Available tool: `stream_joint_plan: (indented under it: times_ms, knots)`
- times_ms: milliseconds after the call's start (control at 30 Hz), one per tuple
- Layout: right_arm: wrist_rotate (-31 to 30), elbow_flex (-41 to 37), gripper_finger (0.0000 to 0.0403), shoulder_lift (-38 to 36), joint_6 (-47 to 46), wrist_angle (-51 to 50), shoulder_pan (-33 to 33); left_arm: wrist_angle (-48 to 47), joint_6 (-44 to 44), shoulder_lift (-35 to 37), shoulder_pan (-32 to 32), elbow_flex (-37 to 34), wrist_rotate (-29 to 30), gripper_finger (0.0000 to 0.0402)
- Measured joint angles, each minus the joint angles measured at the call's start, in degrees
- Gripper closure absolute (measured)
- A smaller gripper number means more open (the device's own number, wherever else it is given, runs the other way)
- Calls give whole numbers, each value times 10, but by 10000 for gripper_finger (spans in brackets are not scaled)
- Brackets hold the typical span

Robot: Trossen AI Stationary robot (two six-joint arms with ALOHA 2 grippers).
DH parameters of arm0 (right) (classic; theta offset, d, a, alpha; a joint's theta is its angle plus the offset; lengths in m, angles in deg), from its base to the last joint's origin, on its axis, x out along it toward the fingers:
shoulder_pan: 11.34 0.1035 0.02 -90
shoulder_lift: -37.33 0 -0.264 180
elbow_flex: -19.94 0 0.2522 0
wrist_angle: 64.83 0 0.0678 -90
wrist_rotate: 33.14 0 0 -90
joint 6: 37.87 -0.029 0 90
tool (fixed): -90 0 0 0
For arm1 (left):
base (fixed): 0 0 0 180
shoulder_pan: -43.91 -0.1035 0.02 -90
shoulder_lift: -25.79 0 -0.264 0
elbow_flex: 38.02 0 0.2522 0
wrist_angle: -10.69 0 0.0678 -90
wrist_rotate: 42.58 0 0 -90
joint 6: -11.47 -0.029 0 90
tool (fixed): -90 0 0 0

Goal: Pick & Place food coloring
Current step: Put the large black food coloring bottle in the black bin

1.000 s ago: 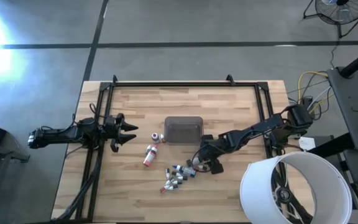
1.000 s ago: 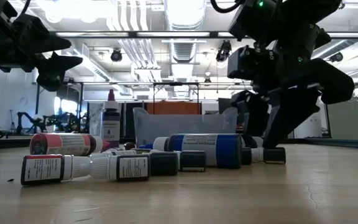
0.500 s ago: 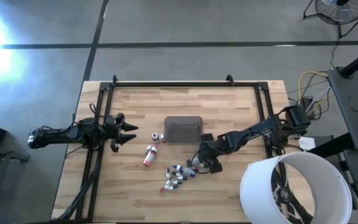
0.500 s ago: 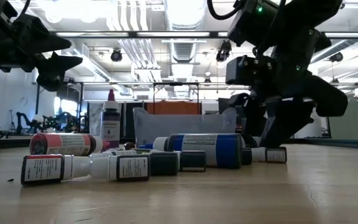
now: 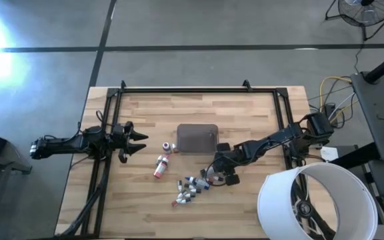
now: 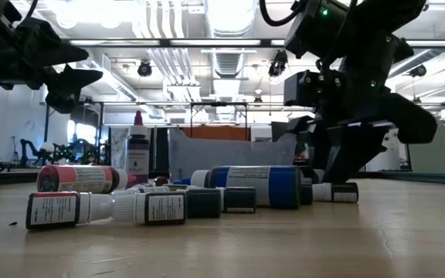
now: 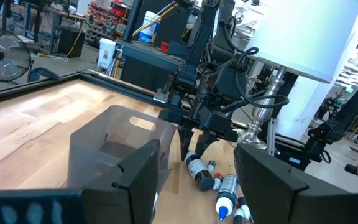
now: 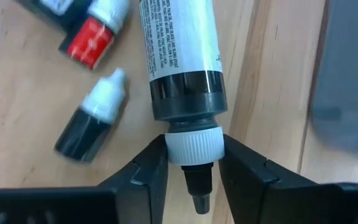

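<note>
Bottles of food coloring [image 5: 189, 188] lie scattered in the lower middle of the overhead frame, on the wooden table [image 5: 245, 113] just below the small grey tray [image 5: 197, 139]. Most of them huddle in a loose cluster; one red-and-white bottle [image 5: 160, 167] lies a little to the left of it, and a tiny upright one [image 5: 167, 147] stands near the tray's left end.

My right gripper [image 5: 213, 175] is down at the right edge of that cluster, just below the tray's lower right corner. Through my right wrist camera I see my two dark fingers [image 8: 143, 171] pressed against either side of the white ribbed collar of a large bottle [image 8: 180, 62] with a printed white label and a black band, its dark nozzle poking out between them. So I am clamped on that bottle at its neck, while its body lies on the wood. Beside it, toward the frame's left, are a small dark bottle with a white cap [image 8: 95, 118] and a red-labelled one [image 8: 91, 36].

From the table-level camera my right gripper [image 6: 338, 181] shows at centre right, reaching the table behind a row of lying bottles, among them a blue-labelled one [image 6: 253, 187] and a red-labelled one [image 6: 79, 179].

My left gripper [image 5: 137, 141] hangs at the left of the overhead frame, well apart from the bottles, its fingers spread and holding nothing; its wrist camera looks past them at the tray [image 7: 114, 149].
</note>
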Motion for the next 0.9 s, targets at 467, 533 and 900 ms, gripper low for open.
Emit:
stream_joint_plan:
  times_ms: [467, 533, 900]
  knots:
    - [-130, 130, 297, -101, -43, -325, 9, -2, 0, 0, 0, 0, 0, 218]
    - [-167, 178, 297, -104, -45, -370, 7, -2, 0, 0, 0, 0, 0, 218]
    - [197, 294, 291, -52, -475, -380, -188, -3, 0, -3, 0, 0, 0, 218]
